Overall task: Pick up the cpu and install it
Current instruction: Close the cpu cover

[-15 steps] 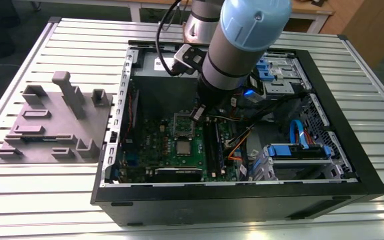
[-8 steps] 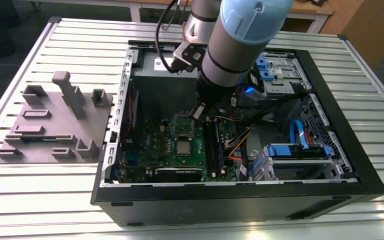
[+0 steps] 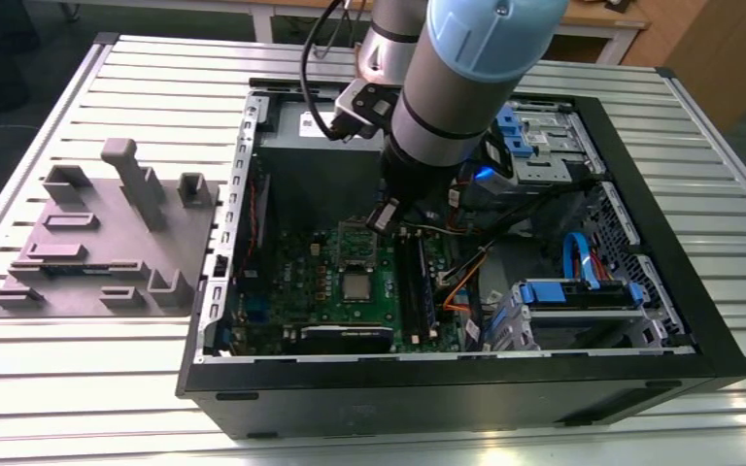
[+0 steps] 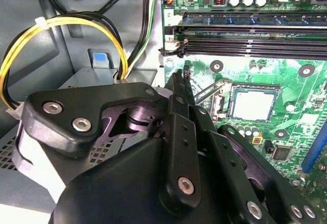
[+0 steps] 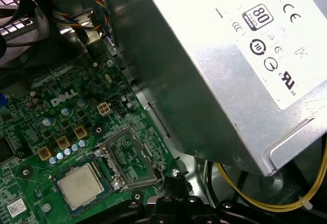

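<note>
The exterior view looks steeply down on the open computer case [image 3: 477, 379] from some way off; both wrist views sit close above its motherboard [image 4: 286, 76], apparently sharing the cpu [image 5: 79, 185].

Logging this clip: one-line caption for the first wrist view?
The cpu sits in its motherboard socket, retention frame open beside it, grey power supply alongside.
</note>
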{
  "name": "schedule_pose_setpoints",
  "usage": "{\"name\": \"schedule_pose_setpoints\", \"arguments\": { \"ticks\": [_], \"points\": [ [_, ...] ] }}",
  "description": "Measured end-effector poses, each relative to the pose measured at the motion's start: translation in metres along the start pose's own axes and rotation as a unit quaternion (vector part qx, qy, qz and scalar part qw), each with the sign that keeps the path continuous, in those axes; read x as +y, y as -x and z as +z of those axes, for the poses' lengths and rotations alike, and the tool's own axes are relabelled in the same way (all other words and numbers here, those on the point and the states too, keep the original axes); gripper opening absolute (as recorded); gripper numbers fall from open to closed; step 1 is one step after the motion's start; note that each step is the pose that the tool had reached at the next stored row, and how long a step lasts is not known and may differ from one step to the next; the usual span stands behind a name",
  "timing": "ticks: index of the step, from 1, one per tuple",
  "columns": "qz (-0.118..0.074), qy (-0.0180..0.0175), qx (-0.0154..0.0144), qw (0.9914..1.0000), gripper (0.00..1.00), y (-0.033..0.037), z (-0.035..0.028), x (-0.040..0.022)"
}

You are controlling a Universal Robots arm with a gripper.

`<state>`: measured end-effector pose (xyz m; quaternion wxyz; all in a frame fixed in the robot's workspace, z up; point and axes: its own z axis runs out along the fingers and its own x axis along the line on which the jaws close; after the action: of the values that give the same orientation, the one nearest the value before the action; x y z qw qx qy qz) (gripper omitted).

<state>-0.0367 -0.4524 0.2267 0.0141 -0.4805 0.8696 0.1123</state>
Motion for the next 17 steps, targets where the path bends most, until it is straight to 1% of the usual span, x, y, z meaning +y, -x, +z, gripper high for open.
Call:
{"name": "schedule_pose_setpoints", "arguments": {
  "ticks": [17],
  "points": [
    [-0.011,0.0015,0.0021,0.99993,0.10,-0.0001,-0.0031,0.0014]
  ]
}}
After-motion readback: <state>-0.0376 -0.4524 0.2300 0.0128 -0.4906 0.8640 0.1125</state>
